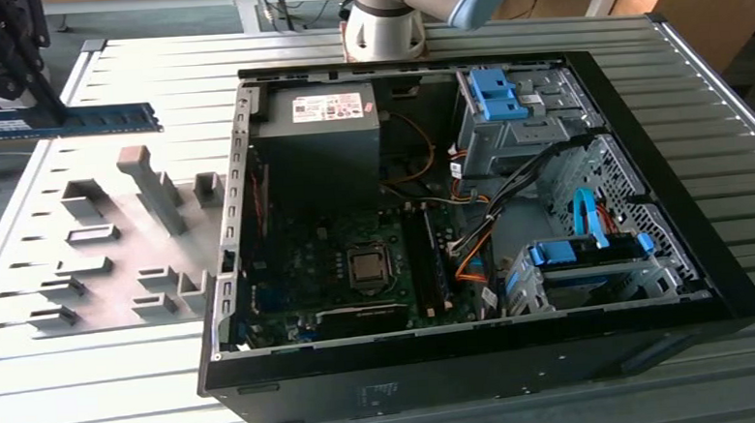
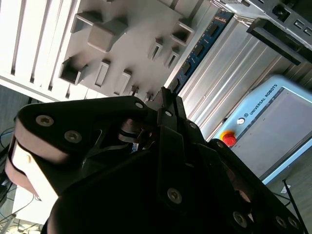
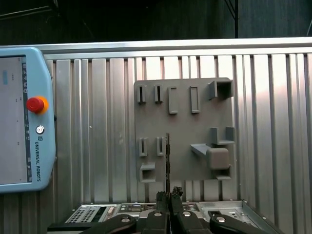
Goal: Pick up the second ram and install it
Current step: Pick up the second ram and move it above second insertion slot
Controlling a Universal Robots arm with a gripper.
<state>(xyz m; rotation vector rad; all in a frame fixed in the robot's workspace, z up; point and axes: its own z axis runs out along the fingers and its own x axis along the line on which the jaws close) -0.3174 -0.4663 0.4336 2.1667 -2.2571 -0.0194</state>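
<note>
1. The gripper (image 1: 38, 101) is at the far end of the exterior view's left, its fingers clamped together on the ram stick (image 1: 89, 120).
2. The ram stick is level in the air, reaching out on both sides of the fingertips in the exterior view, and is raised off the grey holder plate (image 1: 107, 235).
3. In the first wrist view the gripper (image 3: 168, 194) pinches the middle of the ram stick (image 3: 167, 156), seen edge-on as a thin dark line against the holder plate (image 3: 185, 122).
4. In the second wrist view the blue ram stick (image 2: 202, 46) with black chips reaches out from the gripper (image 2: 165, 97).
5. The open computer case (image 1: 490, 370) lies on the slatted metal table (image 1: 104, 410), to the exterior view's right of the plate and well apart from the stick.
6. A control tablet (image 3: 19, 122) lies on the table near the plate.
</note>
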